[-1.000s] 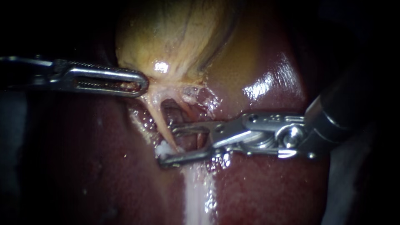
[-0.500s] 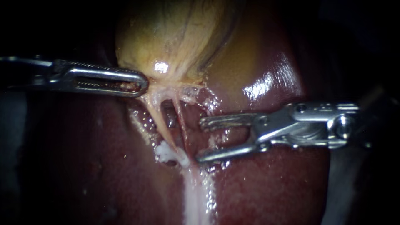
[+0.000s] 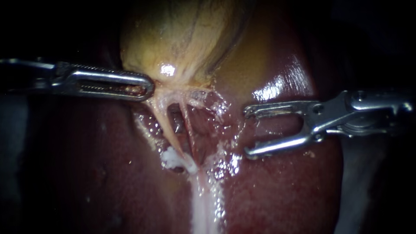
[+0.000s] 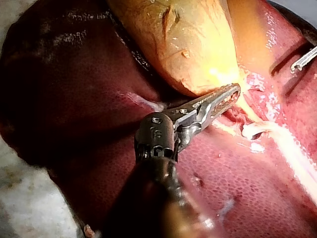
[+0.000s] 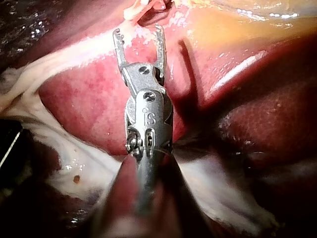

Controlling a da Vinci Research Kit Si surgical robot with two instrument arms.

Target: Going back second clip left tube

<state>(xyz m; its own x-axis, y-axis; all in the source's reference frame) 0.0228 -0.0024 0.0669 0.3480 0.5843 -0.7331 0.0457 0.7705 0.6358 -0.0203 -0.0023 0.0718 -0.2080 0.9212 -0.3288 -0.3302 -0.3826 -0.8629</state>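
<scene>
Left tube (image 3: 167,125) lies apart from right instrument (image 3: 246,132), end effector spread.

The right end effector (image 5: 139,34) sits near the centre of the frame, jaws spread apart and empty, over the red liver (image 5: 81,99); a pale tissue band (image 5: 59,55) runs beside it, the yellow gallbladder (image 5: 237,25) beyond.

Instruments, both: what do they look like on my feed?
The left instrument is bright steel: long, slim jaws with fine serrated teeth and a rounded tip, on a dark shaft. The right instrument is silver: two thin jaws spread like a fork from a pinned metal hinge block.
</scene>
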